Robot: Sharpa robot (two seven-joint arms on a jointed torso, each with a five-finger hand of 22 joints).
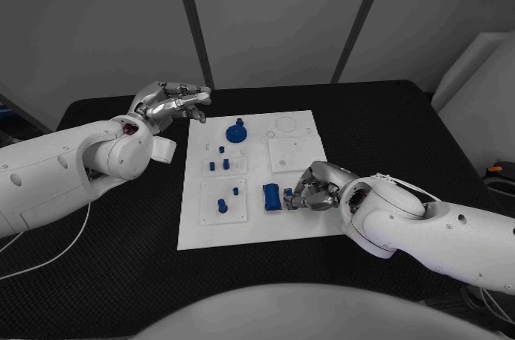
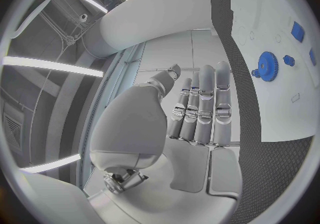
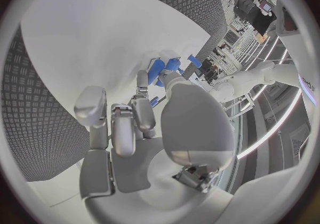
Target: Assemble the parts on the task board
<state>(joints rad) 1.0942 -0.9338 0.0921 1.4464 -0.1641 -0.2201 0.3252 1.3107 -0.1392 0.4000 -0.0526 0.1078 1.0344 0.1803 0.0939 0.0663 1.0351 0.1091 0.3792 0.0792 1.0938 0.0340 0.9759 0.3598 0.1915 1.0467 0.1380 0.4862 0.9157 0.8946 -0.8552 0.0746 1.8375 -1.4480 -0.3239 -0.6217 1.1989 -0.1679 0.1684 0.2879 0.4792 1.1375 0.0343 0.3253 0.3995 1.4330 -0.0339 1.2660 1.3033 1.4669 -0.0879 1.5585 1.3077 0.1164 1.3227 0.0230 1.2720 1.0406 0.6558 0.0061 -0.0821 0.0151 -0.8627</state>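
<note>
The white task board [image 1: 257, 228] lies mid-table. My right hand [image 1: 313, 188] hovers over its right half, fingers curled around a small blue part [image 1: 289, 194], right beside a blue rectangular block [image 1: 272, 197]. In the right wrist view the fingertips [image 3: 142, 81] overlap blue parts [image 3: 159, 69] on the board. My left hand [image 1: 172, 102] hovers off the board's far-left corner with nothing in it; its fingers [image 2: 203, 104] lie side by side. A blue gear [image 1: 235, 134] [image 2: 268, 65] sits at the far end, with small blue pegs [image 1: 222, 204] on the left side.
A raised white square plate [image 1: 289, 152] and a faint ring outline [image 1: 288, 124] occupy the board's far right. The black table [image 1: 386, 124] shows bare mat on both sides of the board. A white cable [image 1: 59, 247] trails at the near left.
</note>
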